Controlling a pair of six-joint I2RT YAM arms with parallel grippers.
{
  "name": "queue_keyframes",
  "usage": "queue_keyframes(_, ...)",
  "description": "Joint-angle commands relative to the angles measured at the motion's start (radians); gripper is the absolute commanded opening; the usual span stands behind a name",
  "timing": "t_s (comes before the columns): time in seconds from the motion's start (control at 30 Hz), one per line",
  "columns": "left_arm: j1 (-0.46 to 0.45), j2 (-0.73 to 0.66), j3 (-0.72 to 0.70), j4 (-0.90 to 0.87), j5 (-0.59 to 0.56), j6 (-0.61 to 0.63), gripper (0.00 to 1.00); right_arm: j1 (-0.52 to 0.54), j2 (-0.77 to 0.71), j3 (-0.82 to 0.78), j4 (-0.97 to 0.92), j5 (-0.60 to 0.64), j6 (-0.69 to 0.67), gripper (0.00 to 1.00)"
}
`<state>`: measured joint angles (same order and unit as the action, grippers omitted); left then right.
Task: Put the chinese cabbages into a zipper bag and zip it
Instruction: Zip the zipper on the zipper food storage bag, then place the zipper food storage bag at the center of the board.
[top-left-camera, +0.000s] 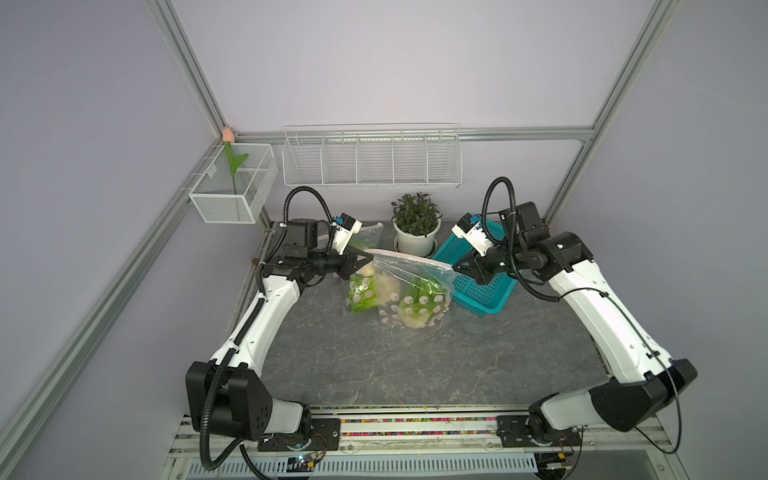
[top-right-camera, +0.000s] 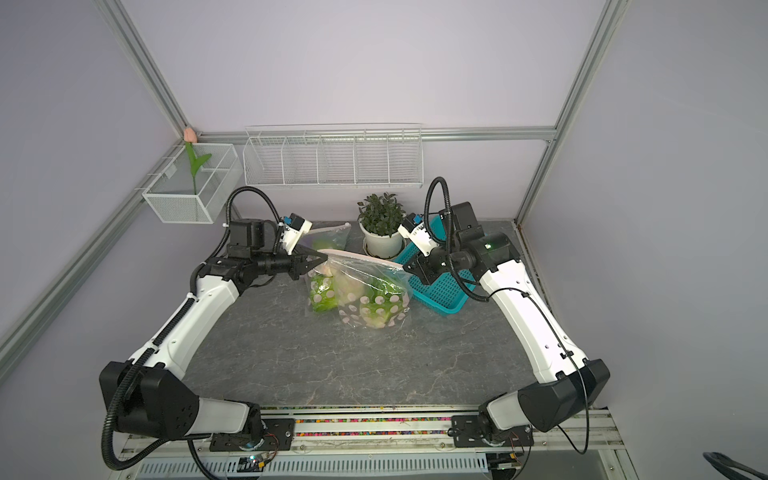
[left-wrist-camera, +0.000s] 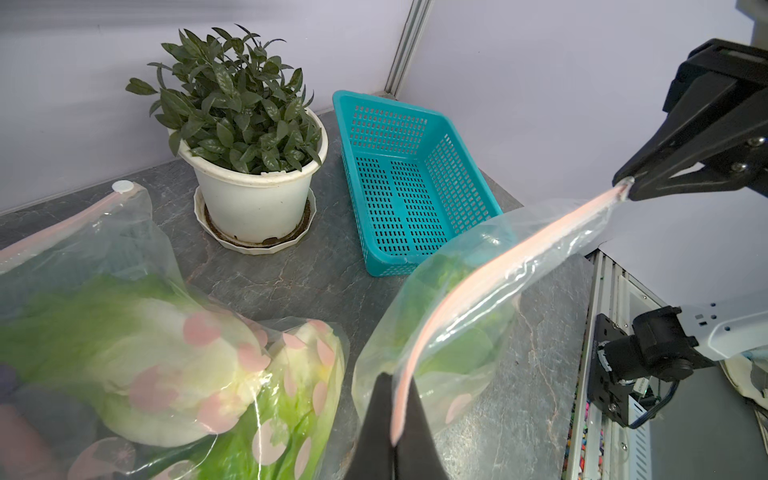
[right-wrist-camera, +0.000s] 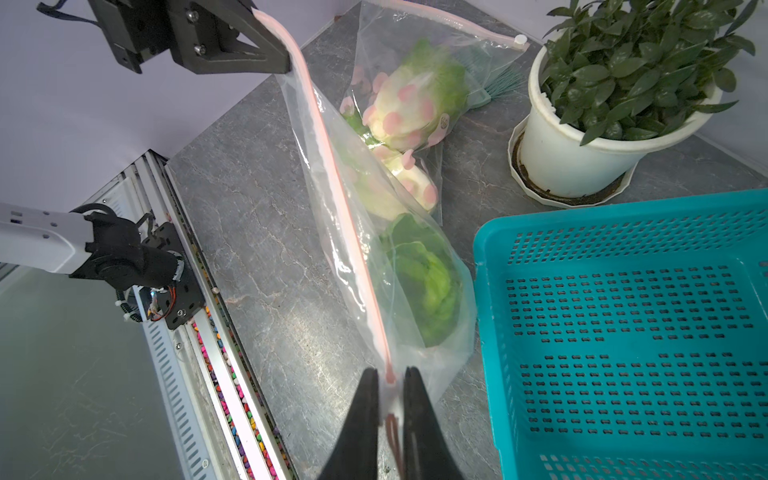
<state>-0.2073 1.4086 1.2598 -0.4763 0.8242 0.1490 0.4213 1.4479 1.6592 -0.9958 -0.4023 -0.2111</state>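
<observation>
The zipper bag (top-left-camera: 415, 275), chinese cabbages (top-left-camera: 419, 305) inside, stretches from 9 to 3 o'clock. Your left gripper (top-left-camera: 369, 261) pinches the 9 end; the right gripper (top-left-camera: 456, 269) straddles the 3 end, fingers slightly apart, grip unclear.

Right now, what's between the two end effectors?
The zipper bag, its pink zip strip running from the left end effector to the right end effector, with chinese cabbages inside. Both top views show it.
</observation>
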Motion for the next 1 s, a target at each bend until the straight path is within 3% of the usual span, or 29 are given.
queue_keyframes(0.0,0.020,0.051,0.037,0.047,-0.106,-0.086,0.00,0.016,0.003,0.023,0.002,0.098,0.049,0.38)
queue_keyframes(0.07,0.020,0.092,0.064,0.066,-0.200,-0.140,0.00,0.089,-0.015,0.045,0.017,0.242,0.100,0.49)
queue_keyframes(0.13,0.017,0.152,0.117,0.051,-0.308,-0.171,0.00,0.177,-0.028,0.051,0.031,0.423,0.167,0.52)
queue_keyframes(0.27,0.010,0.249,0.203,0.019,-0.441,-0.216,0.00,0.356,-0.009,-0.049,0.187,0.577,0.267,0.61)
queue_keyframes(0.33,0.004,0.279,0.226,0.000,-0.464,-0.222,0.00,0.405,0.040,-0.121,0.324,0.584,0.306,0.61)
queue_keyframes(0.47,0.002,0.291,0.229,-0.047,-0.504,-0.237,0.02,0.402,0.176,-0.198,0.589,0.611,0.342,0.62)
queue_keyframes(0.63,0.003,0.233,0.174,-0.082,-0.548,-0.221,0.19,0.381,0.396,-0.132,0.757,0.593,0.367,0.62)
queue_keyframes(0.83,0.003,0.075,0.100,-0.140,-0.637,-0.219,0.41,0.355,0.596,-0.065,0.635,0.559,0.405,0.54)
queue_keyframes(0.97,0.003,-0.047,0.022,-0.140,-0.700,-0.236,0.45,0.347,0.579,-0.107,0.576,0.536,0.438,0.52)
